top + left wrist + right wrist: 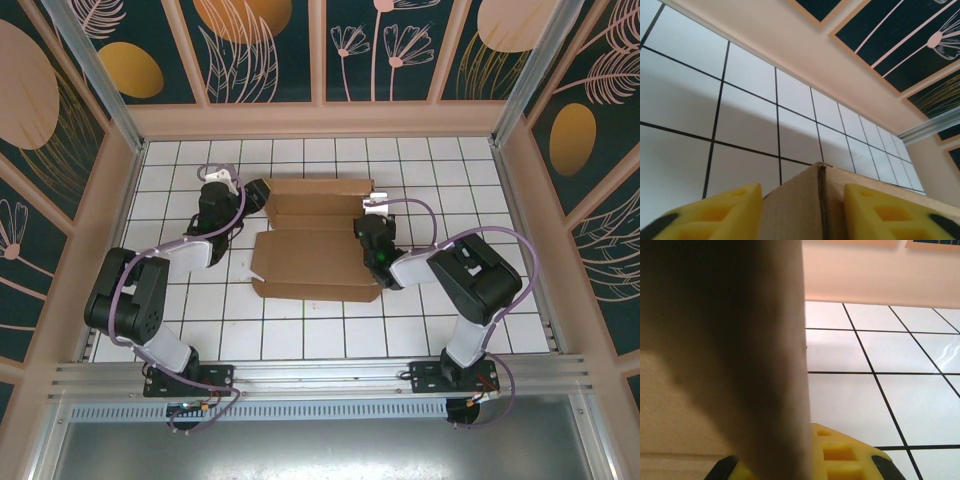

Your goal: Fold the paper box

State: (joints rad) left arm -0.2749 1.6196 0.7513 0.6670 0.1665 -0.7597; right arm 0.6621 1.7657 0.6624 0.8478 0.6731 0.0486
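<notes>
Top: paper box (315, 255) part-folded mid-surface (300, 330), left hand (225, 192) at far-left corner, right hand (368, 222) at right edge, fingertips hidden; left wrist: closing around creased corner, fingers cropped; right wrist: pinches blurred flap.

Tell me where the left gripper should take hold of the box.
On the box, likely the raised wall at the far left corner, pinched over its top edge from the left. It stands thin and upright with a free edge, so the left gripper can straddle it.
</notes>
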